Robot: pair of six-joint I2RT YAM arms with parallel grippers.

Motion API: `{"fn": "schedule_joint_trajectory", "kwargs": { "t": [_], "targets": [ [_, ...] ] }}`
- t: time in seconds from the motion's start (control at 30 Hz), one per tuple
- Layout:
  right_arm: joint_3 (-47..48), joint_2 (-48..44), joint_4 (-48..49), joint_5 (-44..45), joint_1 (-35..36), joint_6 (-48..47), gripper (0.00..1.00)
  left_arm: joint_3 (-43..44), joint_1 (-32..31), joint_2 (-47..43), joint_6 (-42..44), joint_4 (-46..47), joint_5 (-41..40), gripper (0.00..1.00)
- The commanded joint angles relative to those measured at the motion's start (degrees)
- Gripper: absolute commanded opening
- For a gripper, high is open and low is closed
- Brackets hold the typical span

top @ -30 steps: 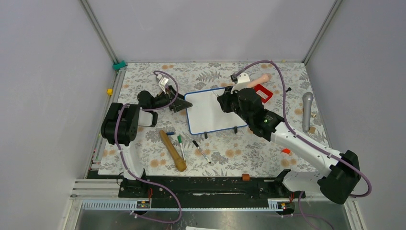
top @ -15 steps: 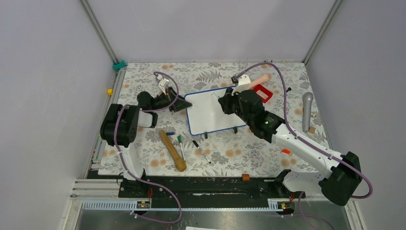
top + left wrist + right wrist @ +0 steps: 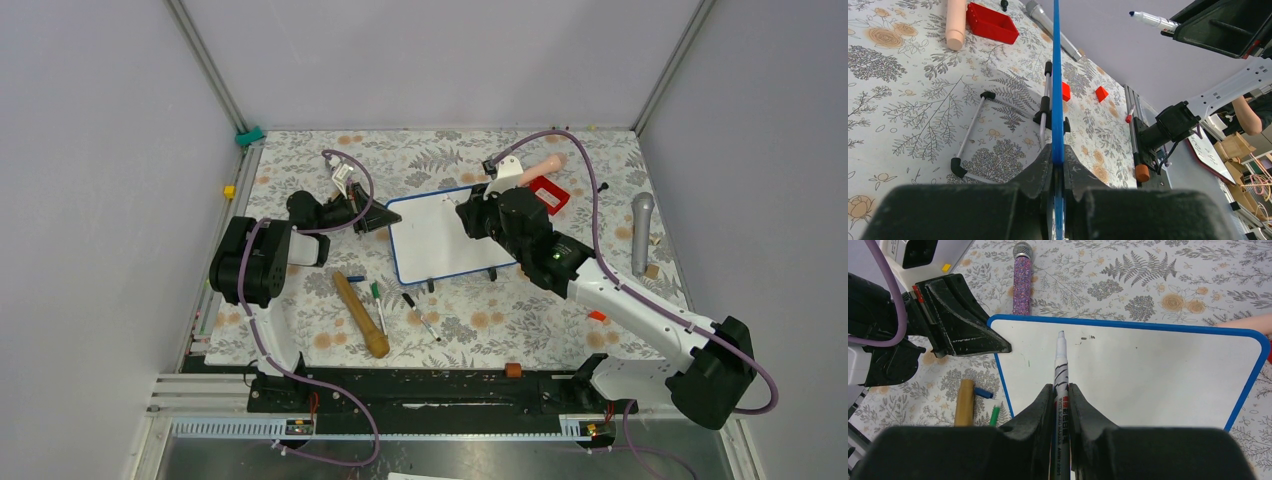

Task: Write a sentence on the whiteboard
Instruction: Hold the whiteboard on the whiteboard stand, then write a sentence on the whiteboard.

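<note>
Running left-right: whiteboard (image 3: 432, 240) long axis

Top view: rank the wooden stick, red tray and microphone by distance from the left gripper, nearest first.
1. Wooden stick: toward the arm bases from the left gripper.
2. Red tray: beyond the right edge of the whiteboard.
3. Microphone: far right.

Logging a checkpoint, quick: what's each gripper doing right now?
Left gripper: closed on the edge of the blue-framed glossy white board.
Right gripper: closed on a white whiteboard marker.
</note>
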Motion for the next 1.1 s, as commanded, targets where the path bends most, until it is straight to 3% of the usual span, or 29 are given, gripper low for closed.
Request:
{"fn": "schedule_joint_trajectory", "kwargs": {
  "t": [0.0,0.37,0.63,0.8,1.07],
  "targets": [
    [-0.2,-0.6,2.7,2.5,0.0,-0.7,0.00,0.7,-0.2,-1.3,3.4,4.0,3.1,0.00],
    [2.2,0.2,0.2,13.9,4.6,-3.8,0.00,0.2,-0.3,-1.3,4.9,4.1,4.0,0.00],
    [15.4,4.4,-20.3,16.8,4.6,8.2,0.00,0.1,-0.3,-1.6,5.0,4.0,3.7,0.00],
    [14.9,6.4,-17.7,9.7,5.1,10.0,0.00,0.0,-0.5,-1.6,5.0,4.0,3.6,0.00],
    [7.1,6.5,-8.3,11.8,7.1,8.0,0.00,-0.5,-0.6,-1.3,5.4,4.0,3.2,0.00]
  ]
}}
